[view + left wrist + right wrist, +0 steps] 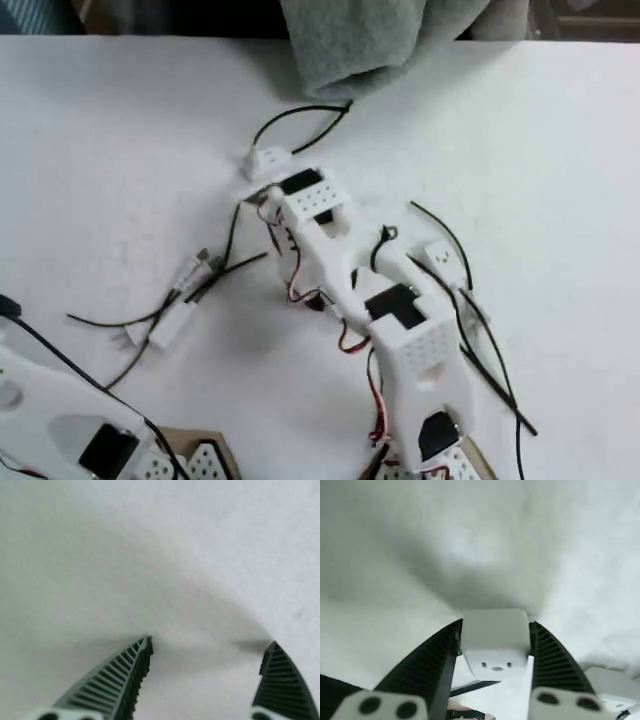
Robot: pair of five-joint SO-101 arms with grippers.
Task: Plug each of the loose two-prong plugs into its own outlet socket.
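My right gripper (495, 625) is shut on a white outlet socket (495, 642), fingers pressed to both its sides, slot face toward the camera. In the high view that socket (268, 160) is hidden under the right arm; another lies at the table's middle back with a black cord, at the tip of the right arm (330, 240). A white two-prong plug (190, 280) lies left of centre, its metal prongs pointing up-right, with another white piece (165, 325) just below it. A third outlet socket (440, 255) sits right of the arm. My left gripper (207, 675) is open over bare table.
Black cords (480, 350) trail across the table around the right arm and by the plug. A grey cloth (370, 40) hangs over the back edge. The left arm's base (60, 420) sits at the front left corner.
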